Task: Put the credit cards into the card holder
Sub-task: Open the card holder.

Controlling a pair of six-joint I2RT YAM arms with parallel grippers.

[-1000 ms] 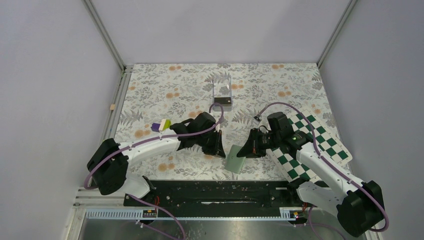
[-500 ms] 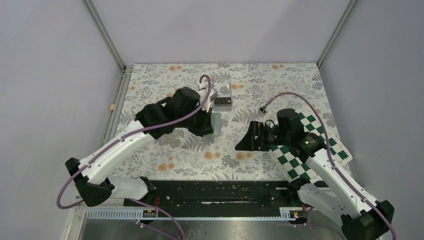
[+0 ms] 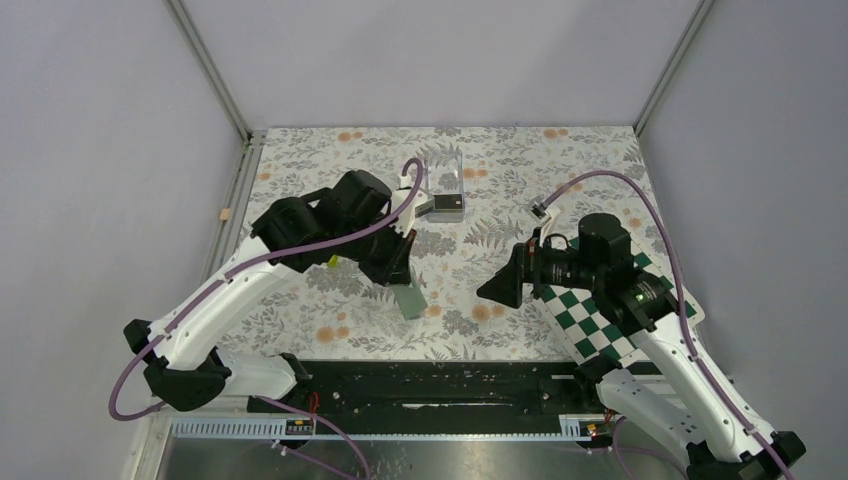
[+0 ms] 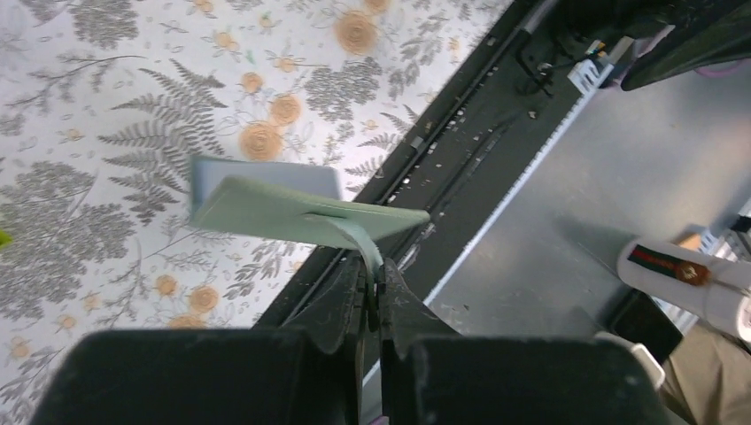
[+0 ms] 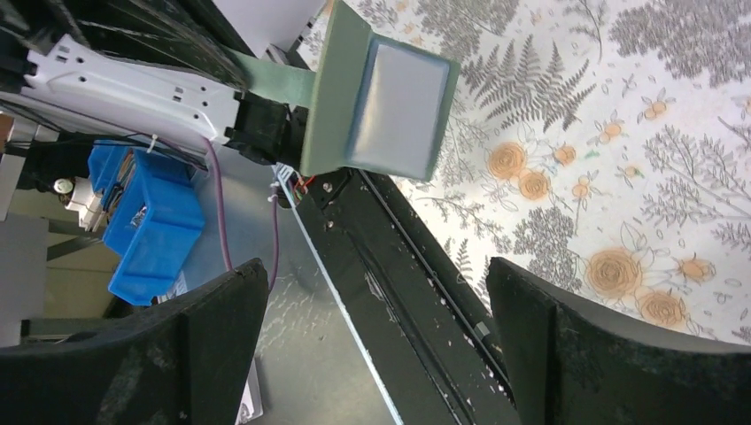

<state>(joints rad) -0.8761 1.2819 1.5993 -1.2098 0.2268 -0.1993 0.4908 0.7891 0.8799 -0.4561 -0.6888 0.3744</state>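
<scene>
Card holder [image 3: 410, 298] now swung nearer; my left fingers [image 4: 341, 310] pinch its strap [image 4: 359, 237] so pockets [image 5: 398, 106] face my spread right fingers [image 5: 576, 354]

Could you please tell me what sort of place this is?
Probably a robot test cell in a lab: pale walls on metal framing enclose a floral-covered table, the left arm and right arm are mounted on a black rail at its near edge, and a blue bin sits beyond it.
</scene>
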